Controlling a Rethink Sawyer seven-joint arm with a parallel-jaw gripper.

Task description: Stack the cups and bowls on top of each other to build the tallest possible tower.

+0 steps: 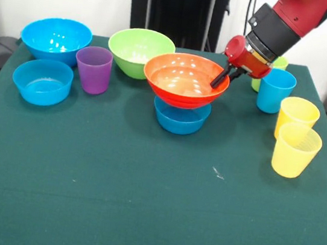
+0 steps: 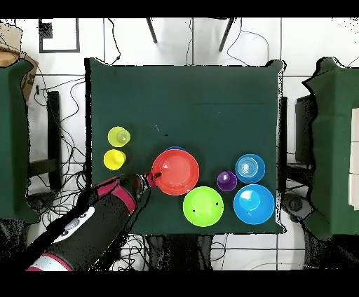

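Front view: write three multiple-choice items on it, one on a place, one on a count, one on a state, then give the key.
1. What is the orange bowl held over?
A. the bare table
B. a small blue bowl
C. the green bowl

2. How many yellow cups stand on the table?
A. one
B. two
C. three

3. Where is the purple cup?
A. upright on the table
B. tipped on its side
C. inside the orange bowl

Key:
1 B, the blue bowl shows under it.
2 B, two stand together at the right.
3 A, it stands open end up beside the green bowl.
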